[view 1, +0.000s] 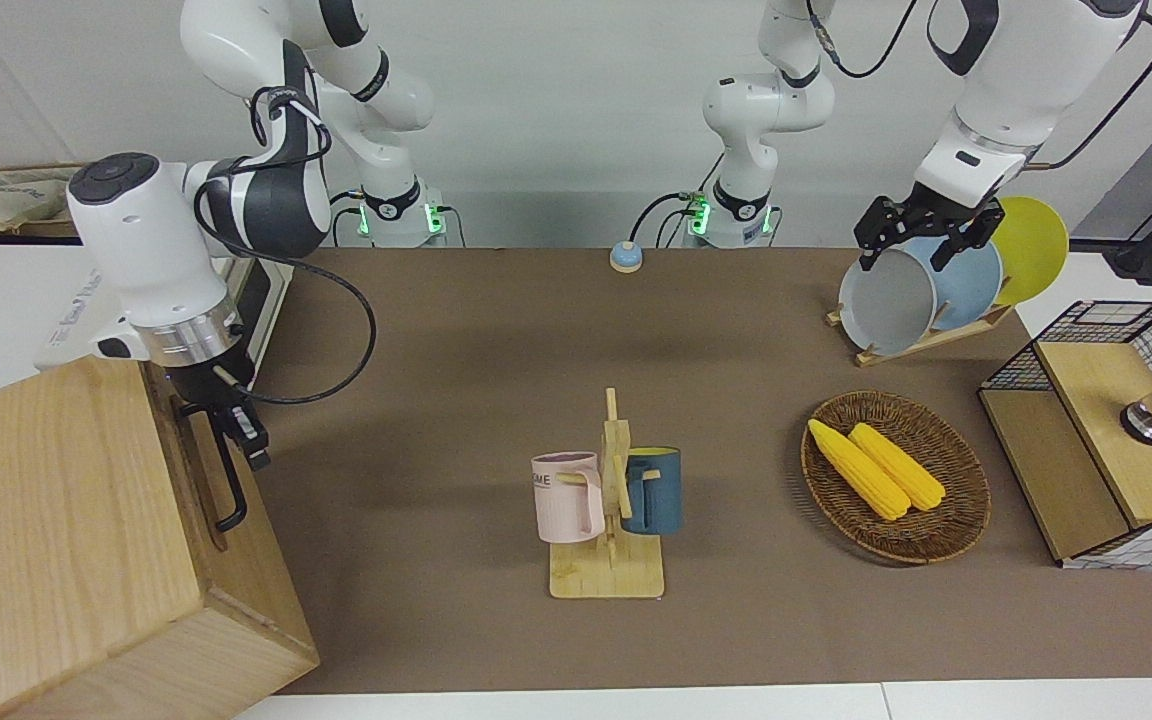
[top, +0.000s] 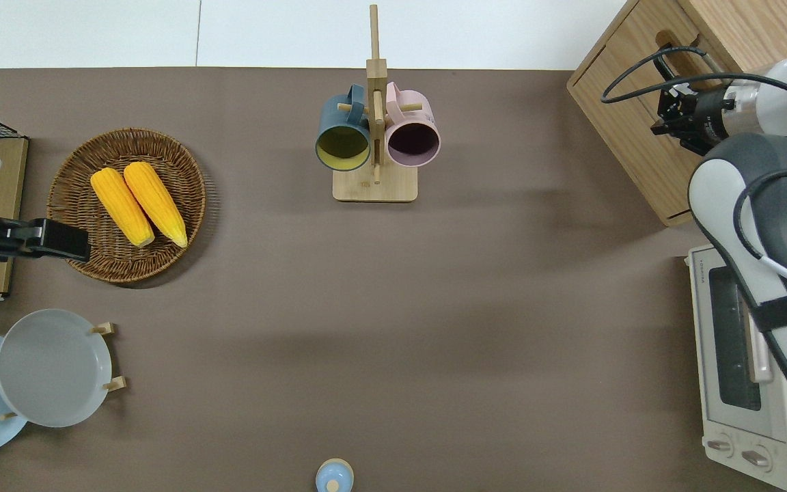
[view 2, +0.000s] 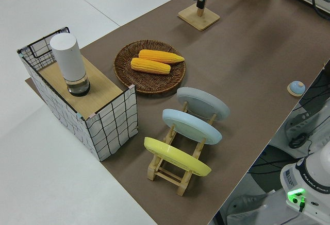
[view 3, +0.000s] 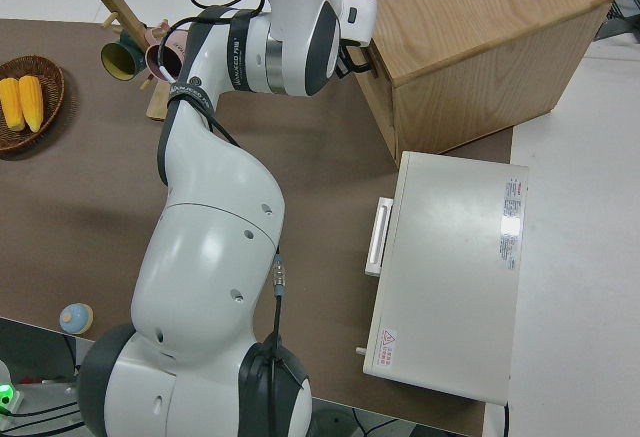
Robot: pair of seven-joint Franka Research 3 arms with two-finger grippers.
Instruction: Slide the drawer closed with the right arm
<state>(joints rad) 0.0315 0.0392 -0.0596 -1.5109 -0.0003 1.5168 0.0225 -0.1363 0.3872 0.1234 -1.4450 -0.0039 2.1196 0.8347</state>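
Note:
The drawer [top: 645, 42] sits in the top of the big wooden box [view 1: 46, 520] at the right arm's end of the table. Its front looks level with the box face; no gap shows. Its black bar handle [view 1: 232, 490] stands out from that front. My right gripper [view 1: 239, 432] is low against the drawer front, right at the handle's [top: 682, 52] upper end. In the overhead view the right gripper [top: 665, 116] points at the box face. The arm hides the handle in the right side view. The left arm is parked.
A white toaster oven [top: 742, 355] stands beside the box, nearer to the robots. Mid-table is a mug rack [view 1: 611, 500] with two mugs. A wicker basket [view 1: 966, 500] of corn, a plate rack [view 1: 921, 290] and a mesh cabinet [view 1: 1096, 440] sit toward the left arm's end.

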